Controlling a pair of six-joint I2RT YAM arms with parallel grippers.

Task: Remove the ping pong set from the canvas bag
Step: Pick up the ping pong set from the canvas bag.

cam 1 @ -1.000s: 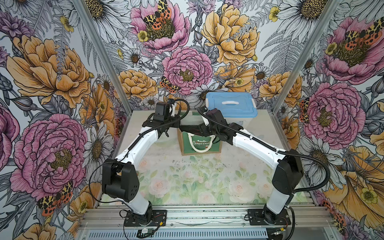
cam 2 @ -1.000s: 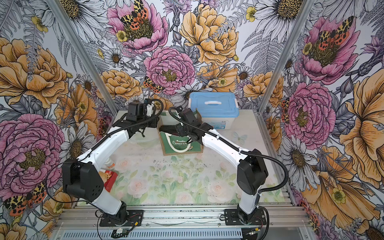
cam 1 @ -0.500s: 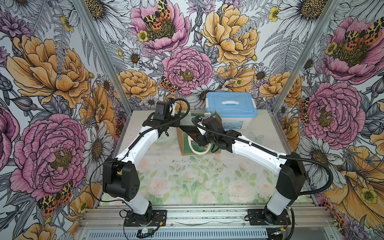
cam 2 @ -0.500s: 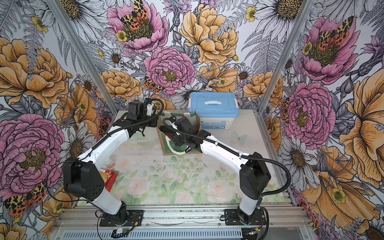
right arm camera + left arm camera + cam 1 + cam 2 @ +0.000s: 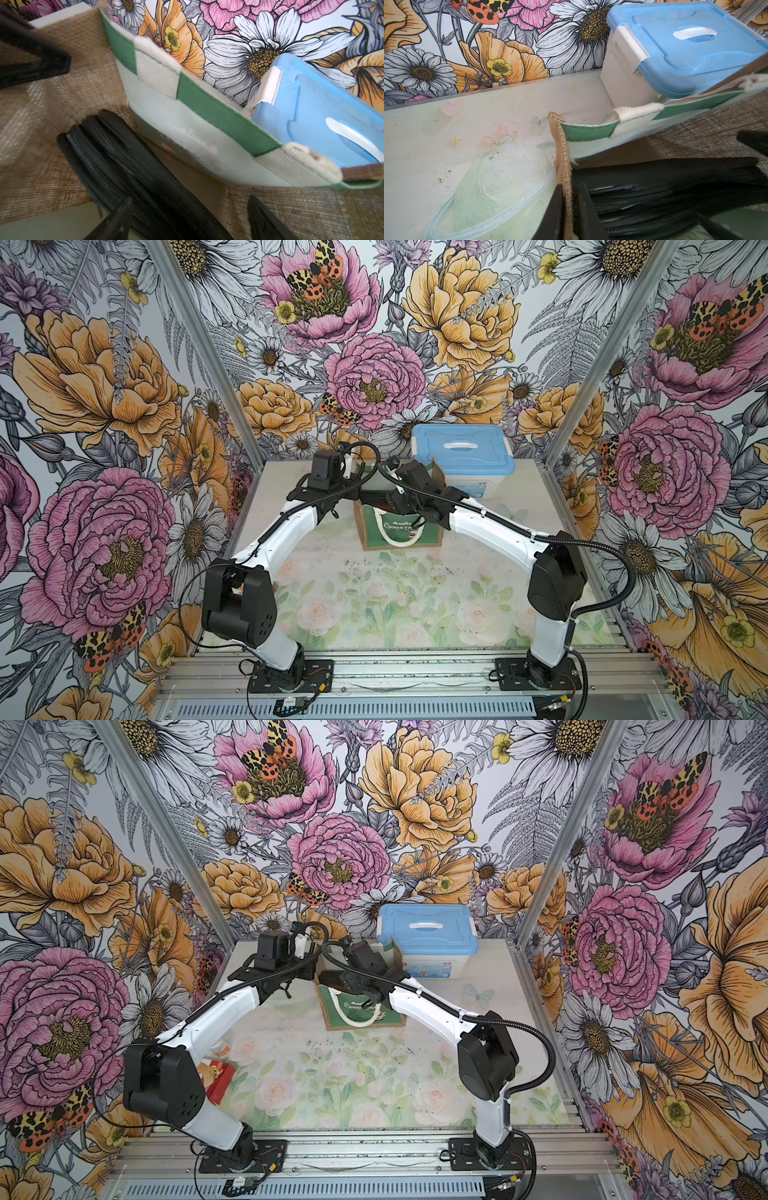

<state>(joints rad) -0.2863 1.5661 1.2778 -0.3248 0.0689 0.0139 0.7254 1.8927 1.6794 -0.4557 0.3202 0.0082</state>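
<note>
In both top views the bag (image 5: 399,531) stands mouth up at the far middle of the worktop (image 5: 374,597), just beside the blue-lidded box (image 5: 463,448) to its far right. My left end effector (image 5: 355,487) is at the bag's left edge and my right end effector (image 5: 388,502) is over its mouth. In the left wrist view my left end effector is pinched shut on the burlap rim of the bag's left side, one finger (image 5: 555,216) outside and the other inside. The ping pong set (image 5: 664,193), a black zipped case, lies inside the bag. In the right wrist view my right end effector is spread wide inside the bag, gripping nothing. The ping pong set passes between its fingers (image 5: 264,220), with a gap on one side.
</note>
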